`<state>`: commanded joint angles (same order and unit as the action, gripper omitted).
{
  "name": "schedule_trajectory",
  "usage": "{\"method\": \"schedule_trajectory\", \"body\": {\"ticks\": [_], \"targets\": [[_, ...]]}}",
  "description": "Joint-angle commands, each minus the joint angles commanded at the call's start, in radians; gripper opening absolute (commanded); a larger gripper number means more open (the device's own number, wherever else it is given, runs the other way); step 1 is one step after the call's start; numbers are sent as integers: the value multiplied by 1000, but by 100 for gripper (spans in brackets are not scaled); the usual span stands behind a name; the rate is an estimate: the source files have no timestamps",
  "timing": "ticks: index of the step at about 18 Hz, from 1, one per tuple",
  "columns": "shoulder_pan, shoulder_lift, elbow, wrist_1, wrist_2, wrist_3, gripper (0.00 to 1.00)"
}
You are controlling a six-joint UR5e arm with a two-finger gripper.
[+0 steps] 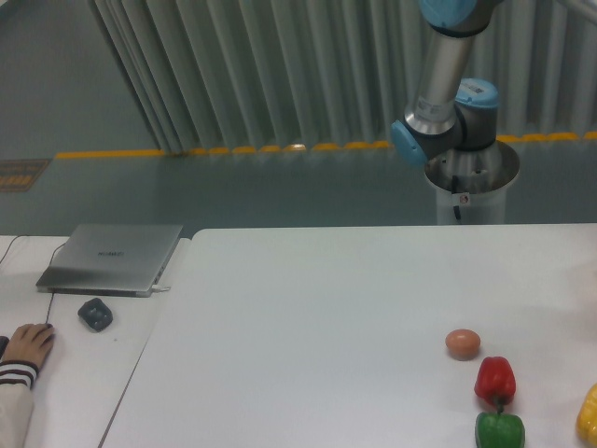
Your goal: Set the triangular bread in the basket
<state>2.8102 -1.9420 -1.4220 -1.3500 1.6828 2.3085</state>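
The triangular bread is out of view, and so is the basket. My gripper is out of the frame too, past the right edge. Of the arm only the base column and the blue-capped shoulder joints [446,131] show, at the upper right behind the table.
On the white table [326,308] lie a brownish egg [463,343], a red pepper [495,379], a green pepper [499,431] and a yellow pepper [589,415] at the right edge. A laptop [112,258], a mouse [95,314] and a person's hand [23,346] are at the left.
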Motion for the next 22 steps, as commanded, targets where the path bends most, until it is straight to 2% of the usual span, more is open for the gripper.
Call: {"method": "schedule_trajectory", "body": {"ticks": [1, 2, 3, 9, 14, 17, 22], "targets": [[6, 0, 0, 2, -2, 8, 59], [11, -2, 0, 2, -3, 9, 77], [12, 0, -3, 2, -8, 5, 100], [12, 8, -2, 3, -37, -11, 100], [-8, 26, -3, -6, -109, -139, 100], [-38, 35, -3, -6, -141, -245, 100], [-144, 35, -11, 5, -133, -423, 100]]}}
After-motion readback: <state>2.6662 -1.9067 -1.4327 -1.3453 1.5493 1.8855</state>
